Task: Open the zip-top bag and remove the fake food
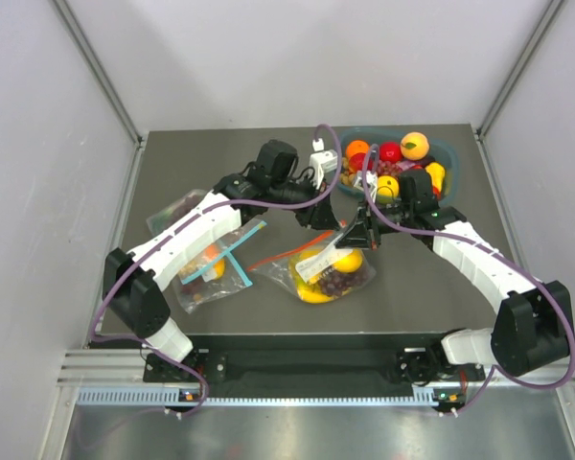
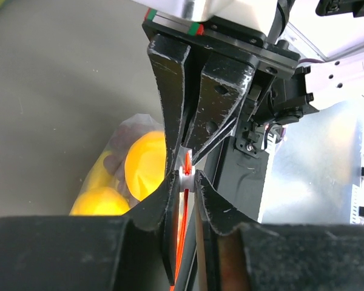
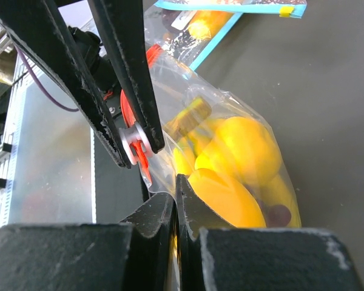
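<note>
- Top view: the zip-top bag [image 1: 311,257] is seen held up by its top edge over mid-table, just in front of both wrists. The fake food [image 1: 331,275] (yellow pieces, dark grapes) is inside, and the zip is judged not yet opened. The L gripper [image 1: 318,216] and R gripper [image 1: 362,233] are set close together over the bag's top edge. Blue-strip bags [image 1: 216,264] lie to the left and a fruit bowl [image 1: 448,151] sits at the back right; neither is touched.
- L wrist view: the L jaws are seen almost closed, pinched on the small white slider [image 2: 186,177] of the red-orange strip. The R jaws stand opposite, closed on the bag film just beside the slider. Yellow food is seen through the plastic to the left.
- R wrist view: the R jaws are shut flat w/ bag film apparently caught btw them; how deep the grip goes can't be told. The slider [image 3: 132,139] is seen clamped btw the L fingertips.
- Step in hand, as judged: the slider is to be run along the strip.
  - It should be pulled straight down the strip line, away from the R grip.
  - The R grip should be kept fixed as an anchor so the film is held taut.
  - The pull should be kept slow & level, since the slider is small and could pop out, or the film could slip from the R jaws.
</note>
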`<action>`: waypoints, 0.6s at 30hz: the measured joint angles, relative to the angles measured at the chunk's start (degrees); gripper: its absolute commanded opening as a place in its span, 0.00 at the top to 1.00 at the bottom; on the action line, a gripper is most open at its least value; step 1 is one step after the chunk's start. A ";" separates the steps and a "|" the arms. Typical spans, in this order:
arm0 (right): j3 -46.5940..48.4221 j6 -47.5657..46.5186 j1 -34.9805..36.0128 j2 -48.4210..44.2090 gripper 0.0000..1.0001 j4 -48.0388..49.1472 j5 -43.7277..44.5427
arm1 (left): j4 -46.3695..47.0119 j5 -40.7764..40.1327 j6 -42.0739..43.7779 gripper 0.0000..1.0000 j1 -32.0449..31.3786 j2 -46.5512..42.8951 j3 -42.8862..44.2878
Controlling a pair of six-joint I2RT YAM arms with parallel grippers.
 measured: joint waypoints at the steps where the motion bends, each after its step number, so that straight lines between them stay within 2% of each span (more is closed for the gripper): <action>1: 0.00 0.17 -0.02 0.00 1.00 0.00 0.00 | -0.13 -0.02 0.17 0.85 -0.04 0.00 0.00; 9: 0.00 2.03 -1.29 0.02 1.00 0.07 -0.09 | -0.44 -0.42 1.73 0.94 -0.04 0.00 0.00; 18: 0.00 3.91 -2.40 0.00 1.00 0.70 -1.36 | -1.05 -1.07 3.21 0.96 -0.13 0.00 0.00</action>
